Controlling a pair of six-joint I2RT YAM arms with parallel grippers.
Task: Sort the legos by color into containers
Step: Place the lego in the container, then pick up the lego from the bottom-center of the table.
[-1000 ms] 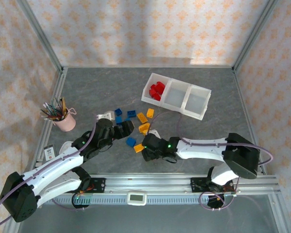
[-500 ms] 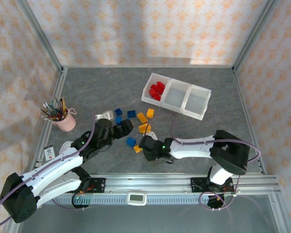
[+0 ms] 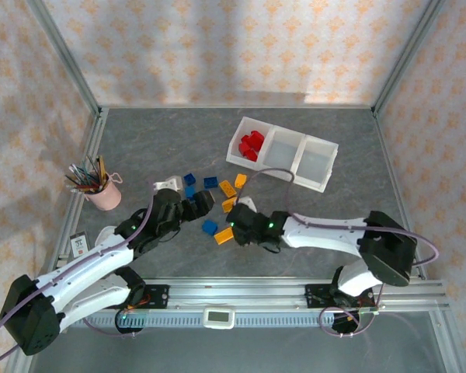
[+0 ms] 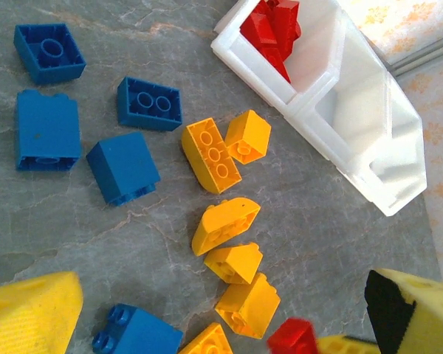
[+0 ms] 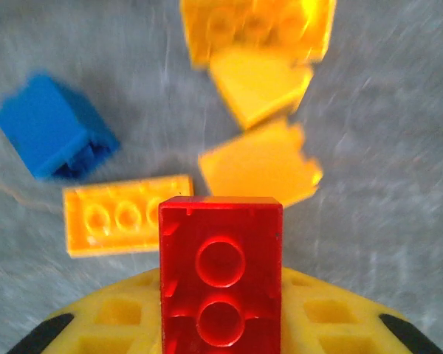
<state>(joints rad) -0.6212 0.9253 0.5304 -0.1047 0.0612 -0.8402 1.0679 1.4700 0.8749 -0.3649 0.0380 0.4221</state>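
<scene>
Room: flowered wallpaper stands around a grey marbled table (image 3: 155,148), and a pink cup of pens (image 3: 102,193) waits at its left edge.
Tray: the white tray (image 3: 298,158) lies toward the far right, with three compartments in a row.
Done: several red bricks (image 3: 252,144) lie in the left compartment of the tray; no other colour is sorted.
Empty: the middle and right compartments hold nothing that I can see.
In hand: the right gripper (image 3: 234,225) is clenched on one red brick (image 5: 220,280), over the loose pile and well apart from the tray.
Other arm: the left gripper (image 3: 204,200) has its jaws spread wide with nothing between them, near the blue pieces.
Left to do: the yellow bricks (image 4: 213,155) and the blue bricks (image 4: 48,129) all lie on the table, between the arms and the tray.
Progress: I judge about one third; red looks almost finished, and two colours are not yet begun.
</scene>
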